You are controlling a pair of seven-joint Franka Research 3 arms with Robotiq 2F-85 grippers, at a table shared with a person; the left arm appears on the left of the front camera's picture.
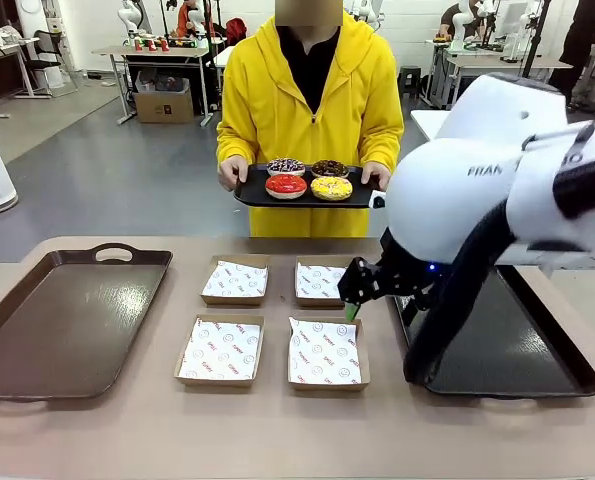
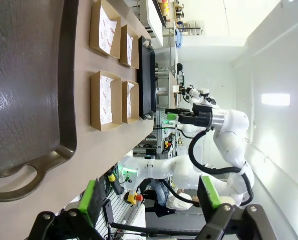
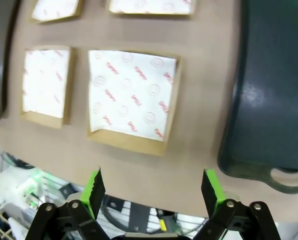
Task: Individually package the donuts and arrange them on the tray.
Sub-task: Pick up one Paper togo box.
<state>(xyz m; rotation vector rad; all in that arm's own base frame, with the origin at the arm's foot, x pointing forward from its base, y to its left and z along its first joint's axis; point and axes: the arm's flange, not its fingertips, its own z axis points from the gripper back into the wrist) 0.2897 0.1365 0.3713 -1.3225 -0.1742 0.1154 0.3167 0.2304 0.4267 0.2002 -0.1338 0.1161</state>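
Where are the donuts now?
In the front view, top centre, the donuts lie on a black tray held by the person beyond the cardboard boxes.

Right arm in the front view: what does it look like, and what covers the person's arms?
The right arm is glossy white with rounded joint housings, grey lettering starting FRAN, and a thick black cable looping along it. The right gripper is black with green pads. The person wears long yellow sleeves.
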